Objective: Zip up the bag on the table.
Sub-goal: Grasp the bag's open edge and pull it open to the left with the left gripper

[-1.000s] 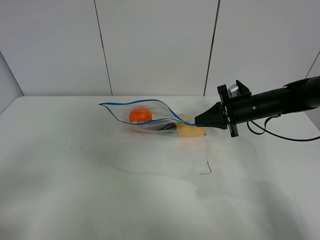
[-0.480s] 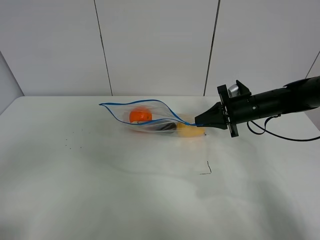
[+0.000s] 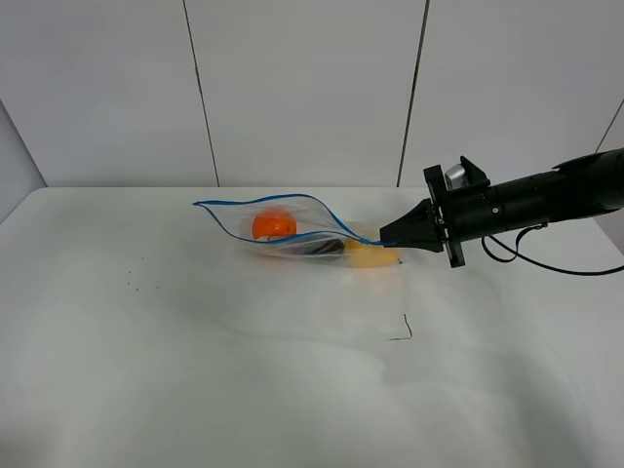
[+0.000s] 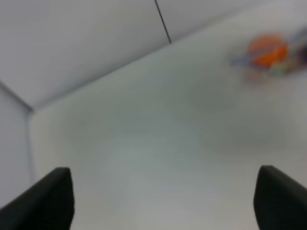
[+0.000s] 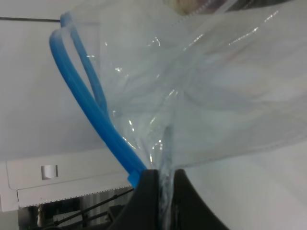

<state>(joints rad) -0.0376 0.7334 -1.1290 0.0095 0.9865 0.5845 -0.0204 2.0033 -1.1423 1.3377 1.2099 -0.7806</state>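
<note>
Bag (image 3: 292, 229): one, clear thin plastic, crinkly and glossy, with creases that catch the light in the right wrist view. It lies toward the back of the surface (image 3: 244, 370), near the middle. Its right-hand corner is pinched in the right hand (image 3: 385, 237).

Strip (image 5: 96, 120): thin, blue, smooth. It shows as two tracks. They run together at the pinched corner and bow apart along the bag's length into a leaf-shaped loop, so the mouth stands open.

Contents, counted through the plastic: three.
- One orange piece (image 3: 274, 225), round, at the back of the bag.
- One dark piece (image 3: 317, 248), long and low, in front of the orange one.
- One yellow piece (image 3: 369, 256), rounded, at the end nearest the right hand.

Right hand: black, tapering to two narrow fingers (image 5: 148, 191), closed tight on the plastic and the end of the strip. A black cable (image 3: 556, 265) loops under the arm.

Left hand (image 4: 163, 201): two dark blunt fingertips spread wide with nothing between them, above bare surface and well apart from the bag. That view is blurred.

Surface: white, matte, flat. It carries one small black hooked mark (image 3: 402, 330) in front of the bag and a few tiny dark specks (image 3: 132, 285) to the left.
</note>
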